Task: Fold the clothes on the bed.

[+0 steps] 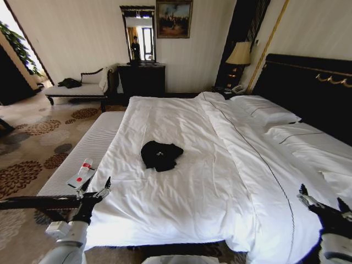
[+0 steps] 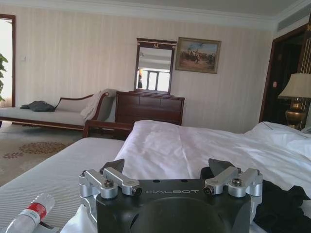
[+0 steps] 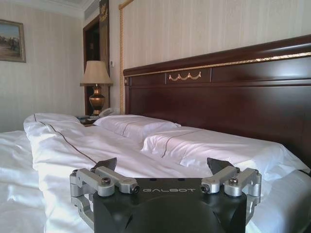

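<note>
A white bed (image 1: 220, 165) fills a carpeted room beside a striped bench (image 1: 82, 154). One black T-shirt (image 1: 160, 155) lies crumpled mid-duvet; two pillows (image 1: 267, 113) rest by the headboard. The left gripper (image 1: 94, 191) and right gripper (image 1: 322, 202) hover at the near edge, both with fingers spread and empty.

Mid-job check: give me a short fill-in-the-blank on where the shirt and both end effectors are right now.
1. The black T-shirt lies crumpled on the ____ duvet of the bed.
2. Both the left end effector and the right end effector have their fingers ____.
3. A plastic bottle lies on the striped ____.

Missing words: white; open; bench
</note>
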Controlling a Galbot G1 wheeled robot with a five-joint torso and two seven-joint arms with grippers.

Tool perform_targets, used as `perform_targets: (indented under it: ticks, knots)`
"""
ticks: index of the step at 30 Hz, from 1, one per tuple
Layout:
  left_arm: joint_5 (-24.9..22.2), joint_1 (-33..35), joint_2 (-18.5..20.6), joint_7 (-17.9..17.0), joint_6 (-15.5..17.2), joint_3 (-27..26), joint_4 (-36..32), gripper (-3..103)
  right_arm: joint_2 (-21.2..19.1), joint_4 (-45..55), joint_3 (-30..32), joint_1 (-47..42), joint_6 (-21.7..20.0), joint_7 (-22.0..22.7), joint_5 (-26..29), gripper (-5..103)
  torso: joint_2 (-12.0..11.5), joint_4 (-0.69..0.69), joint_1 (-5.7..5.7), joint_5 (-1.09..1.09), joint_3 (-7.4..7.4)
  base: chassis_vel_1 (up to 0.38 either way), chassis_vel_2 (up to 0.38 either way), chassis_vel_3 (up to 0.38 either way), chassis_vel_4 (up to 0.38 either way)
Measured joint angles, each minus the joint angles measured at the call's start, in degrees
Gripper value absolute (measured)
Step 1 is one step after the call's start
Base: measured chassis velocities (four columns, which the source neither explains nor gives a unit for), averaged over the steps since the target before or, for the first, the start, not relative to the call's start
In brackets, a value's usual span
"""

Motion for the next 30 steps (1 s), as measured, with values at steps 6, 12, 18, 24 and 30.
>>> perform_targets:
  ticks: [6,12,18,24,30]
  knots:
    - [0.14,-0.65,0.76,-0.19,0.33,0.54,0.17,99,1.47,-0.88,-0.21,-0.85,1.24,-0.08,-0.21,100,0.0,-0.01,0.0,0.02,0.0,0.132,0.122,-0.124,-0.124]
    - [0.68,-1.14,1.31,-0.69,0.72,1.22,0.17,99,2.37,-0.92,-0.96,-0.49,1.58,0.85,-0.14,100,0.01,0.0,0.01,-0.06,-0.01,0.151,0.165,-0.163,-0.171]
    - [0.69,-1.77,2.29,-1.13,1.4,1.19,-0.33,99,3.29,-1.32,-1.99,-0.35,1.67,1.13,0.72,100,0.01,0.0,0.0,0.01,0.0,0.07,0.069,-0.077,-0.063]
    - [1.11,-1.78,1.99,-1.35,1.73,1.84,-0.79,99,2.25,-1.55,-1.82,-0.05,1.82,0.56,1.56,100,0.0,0.01,0.0,0.01,0.0,0.0,0.0,0.0,0.0]
    - [1.31,-1.25,1.53,-1.22,1.53,1.86,-0.73,99,2.25,-1.39,-1.96,-0.06,1.83,0.47,1.37,100,0.0,0.0,0.0,0.0,0.0,-0.033,0.038,0.032,-0.036]
